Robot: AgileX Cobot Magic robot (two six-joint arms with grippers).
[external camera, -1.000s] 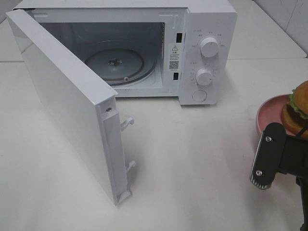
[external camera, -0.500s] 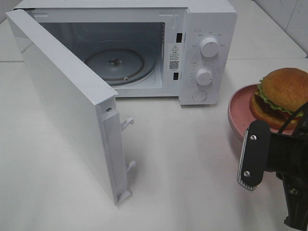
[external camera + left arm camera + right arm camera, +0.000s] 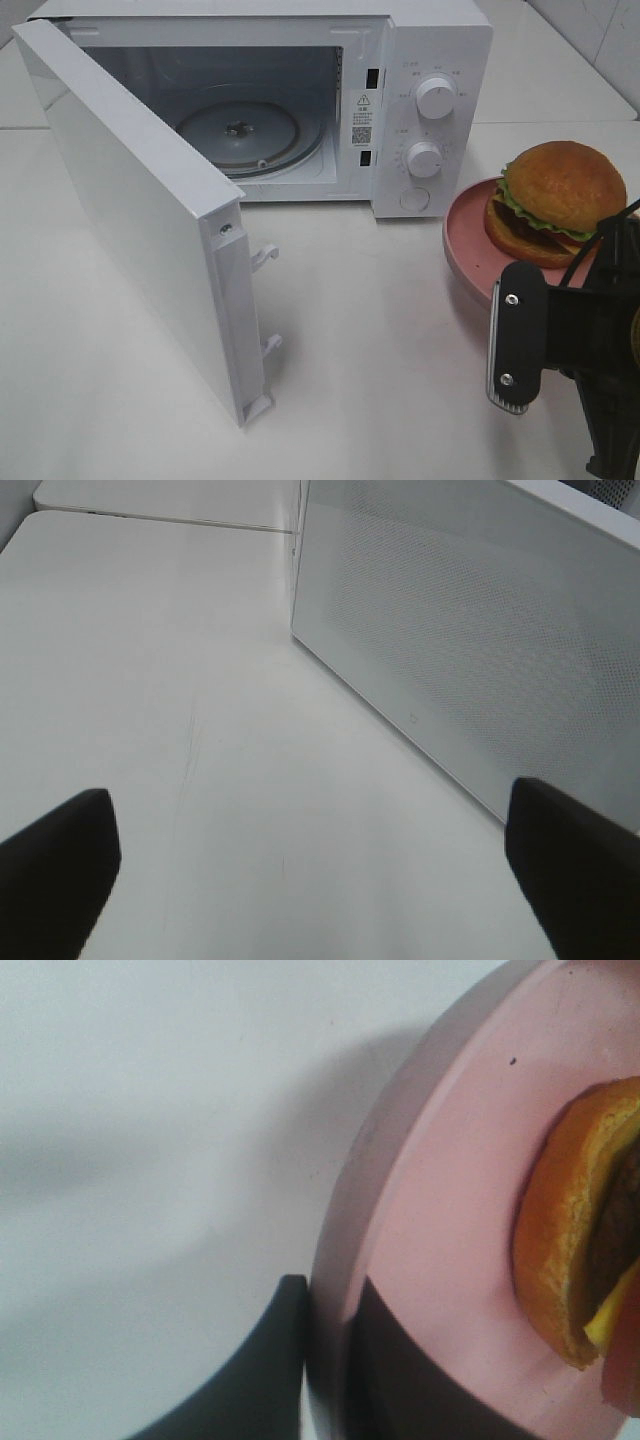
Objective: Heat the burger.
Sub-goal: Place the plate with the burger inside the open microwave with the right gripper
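The burger, with a glossy brown bun, green lettuce and a dark patty, sits on a round pink plate at the right of the table. My right gripper is shut on the plate's rim, one finger under it and one on top; the burger's edge shows beside it. In the exterior high view the right arm stands just in front of the plate. My left gripper is open above bare table, beside the microwave door's outer face. It does not show in the exterior high view.
The white microwave stands at the back with its door swung wide toward the front left. Its glass turntable is bare. Two knobs sit on the right panel. White table lies between door and plate.
The plate with the burger has moved left, toward the microwave, held by my right gripper. The microwave and its door have not moved.
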